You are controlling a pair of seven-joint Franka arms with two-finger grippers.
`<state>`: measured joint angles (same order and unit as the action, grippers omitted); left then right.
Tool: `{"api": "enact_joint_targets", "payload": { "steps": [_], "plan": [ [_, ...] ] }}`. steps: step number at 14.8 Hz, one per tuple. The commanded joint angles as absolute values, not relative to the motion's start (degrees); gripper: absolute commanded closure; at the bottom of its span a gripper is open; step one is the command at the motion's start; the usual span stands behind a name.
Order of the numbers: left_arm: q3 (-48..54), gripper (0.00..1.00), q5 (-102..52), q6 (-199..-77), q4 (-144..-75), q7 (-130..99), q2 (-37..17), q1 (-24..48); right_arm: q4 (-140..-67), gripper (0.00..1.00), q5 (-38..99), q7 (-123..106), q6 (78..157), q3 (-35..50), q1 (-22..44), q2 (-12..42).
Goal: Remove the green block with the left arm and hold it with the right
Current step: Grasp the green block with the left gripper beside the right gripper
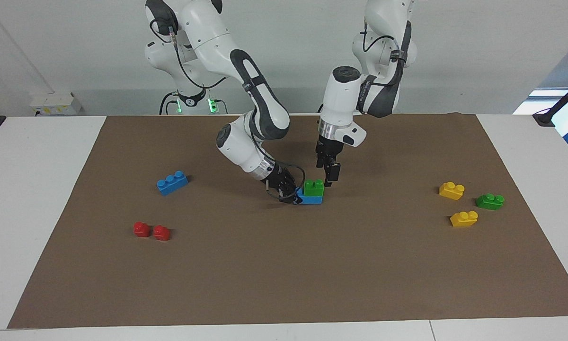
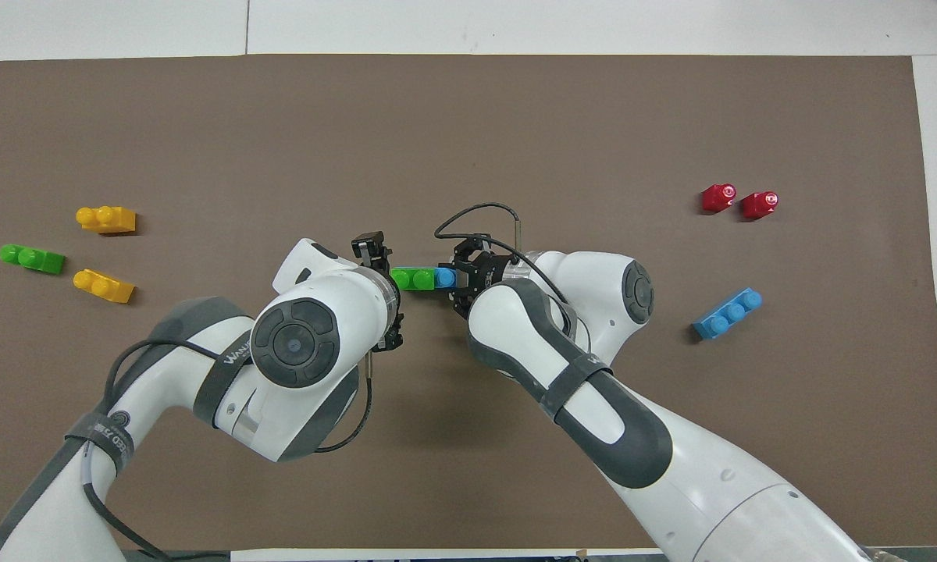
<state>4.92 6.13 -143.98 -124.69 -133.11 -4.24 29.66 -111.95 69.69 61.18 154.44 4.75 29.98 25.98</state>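
so, scene: a brown mat [image 1: 407, 284] with toy bricks scattered over it.
green block [image 1: 314, 187]: sits pressed onto a blue brick [image 1: 311, 199] near the middle of the mat, studs up, covering the part of the brick toward the left arm's end.
right gripper [image 1: 292, 196]: low at the mat, clamped on the bare end of the blue brick, bracing the stack.
left gripper [image 1: 330, 176]: fingers spread wide, hanging well above the green block near its free end, holding nothing; contact does not show.
handling, as a guess: light, rigid plastic with smooth, fairly slippery walls; not fragile, but the stud fit will resist before it lets go.
where to grip: across the two long flat sides, below the studs, well clear of the blue brick.
next move needs: a straight or slightly rocking pull upward while the base is held down.
risk: fingers sliding off, or the whole stack lifting together.
other bricks: a second green one [image 1: 490, 201] lies with two yellow bricks [image 1: 452, 190] toward the left arm's end; leave it.
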Motion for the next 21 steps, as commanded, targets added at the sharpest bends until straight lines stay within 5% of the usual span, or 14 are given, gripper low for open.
{"api": "enact_joint_targets", "payload": {
  "steps": [1, 15, 20, 21],
  "plan": [
    [4.0, 0.0, 8.1, -144.6, -124.3, -137.3, -5.5, 31.6, -115.0, 1.0, 70.8, 57.8, 157.0, 4.8, 30.0, 26.6],
    [4.0, 0.01, 10.6, -146.8, -120.4, -138.7, -12.1, 30.8, -115.1, 1.0, 70.8, 57.8, 157.0, 4.8, 29.8, 26.6],
    [4.0, 0.44, 10.7, -146.2, -118.9, -138.1, -12.9, 30.7, -115.2, 1.0, 70.8, 57.8, 157.0, 4.7, 29.8, 26.6],
    [4.0, 0.66, 10.7, -146.1, -118.7, -137.7, -12.9, 30.6, -115.2, 1.0, 70.8, 57.8, 157.0, 4.7, 29.7, 26.6]
  ]
}}
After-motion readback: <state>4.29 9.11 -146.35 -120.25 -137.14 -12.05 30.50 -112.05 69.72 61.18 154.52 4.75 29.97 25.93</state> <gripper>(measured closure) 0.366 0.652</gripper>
